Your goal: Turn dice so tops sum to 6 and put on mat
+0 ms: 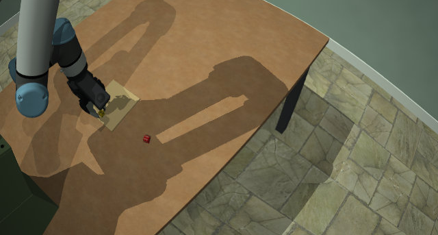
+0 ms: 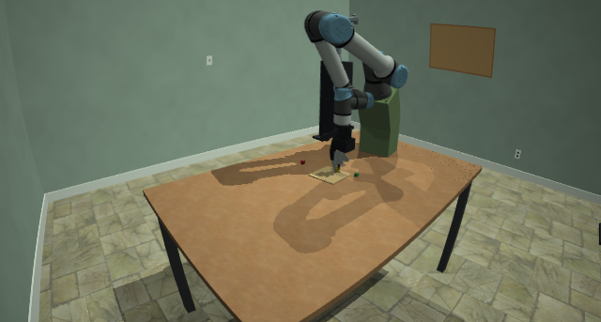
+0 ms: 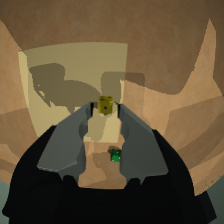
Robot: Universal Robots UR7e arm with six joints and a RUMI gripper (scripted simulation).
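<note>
A yellow die [image 1: 101,113] [image 2: 337,169] [image 3: 105,102] is at the tan mat [image 1: 127,107] [image 2: 332,179] [image 3: 107,57], inside its outline near one edge. My gripper [image 1: 99,114] [image 2: 336,170] [image 3: 105,104] is slightly open around the yellow die, with a narrow gap on each side of it in the wrist view. Whether this die sits quite flat is not clear. A green die [image 2: 356,175] [image 3: 115,155] lies on the table just off the mat; the arm hides it in the top view. A red die [image 1: 146,138] [image 2: 302,161] lies on the table away from the mat. The top numbers are too small to read surely.
The wooden table [image 1: 191,40] [image 2: 225,214] carries broad arm shadows that cross the mat and the red die. The green robot pedestal [image 1: 20,197] [image 2: 377,130] stands at the table's far end in the exterior view.
</note>
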